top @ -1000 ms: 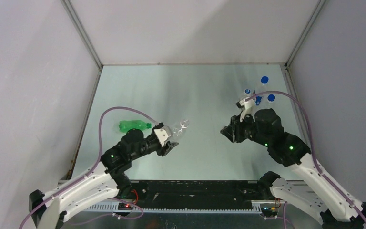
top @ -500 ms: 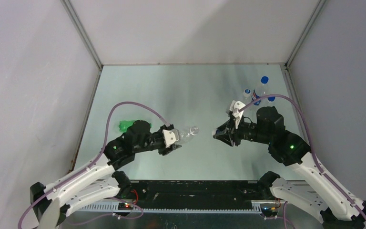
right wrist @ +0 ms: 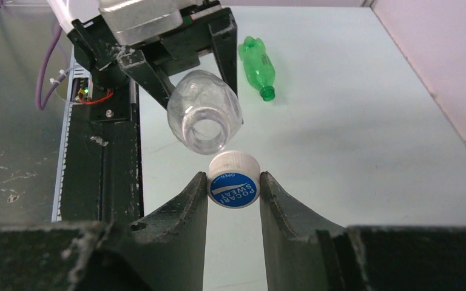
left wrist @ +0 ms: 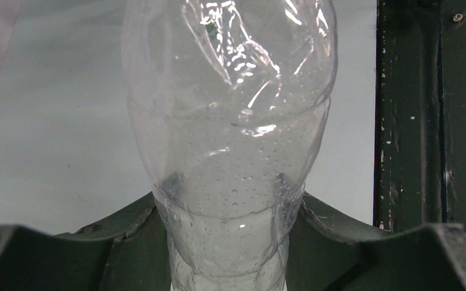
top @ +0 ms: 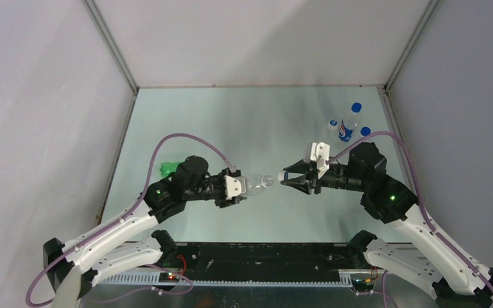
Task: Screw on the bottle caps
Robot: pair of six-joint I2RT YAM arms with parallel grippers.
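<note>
- Right wrist view: the right end effector [right wrist: 233, 194] is clamped on the white cap [right wrist: 233, 185], with one finger on each side of its rim. The printed top faces the camera, so the open side faces away, toward the bottle.
- The clear bottle [right wrist: 203, 112] is held off the table [top: 231, 122] by the left end effector [top: 242, 187], which is closed on its body. The bottle lies roughly level in the air, with its open mouth pointing at the cap.
- Mouth and cap are near each other but apart. In this view the cap sits just below and a little to the right of the mouth, not lined up on it. The top external view shows the same narrow gap between the two arms' tips.
- The step in hand, as I judge it, is bringing the first cap to its bottle, with the threads not yet engaged.
- The next move calls for centring the cap on the mouth, squaring its axis with the neck and pressing it on lightly. The right wrist then turns while the left arm holds the bottle steady.
- A tilted start would likely cross the thread or knock the cap out, and the thin bottle may flex under the grip.
- The green bottle [right wrist: 258, 63] lies on its side on the table behind the left arm, not yet handled. Its dark green cap is still on it.
</note>
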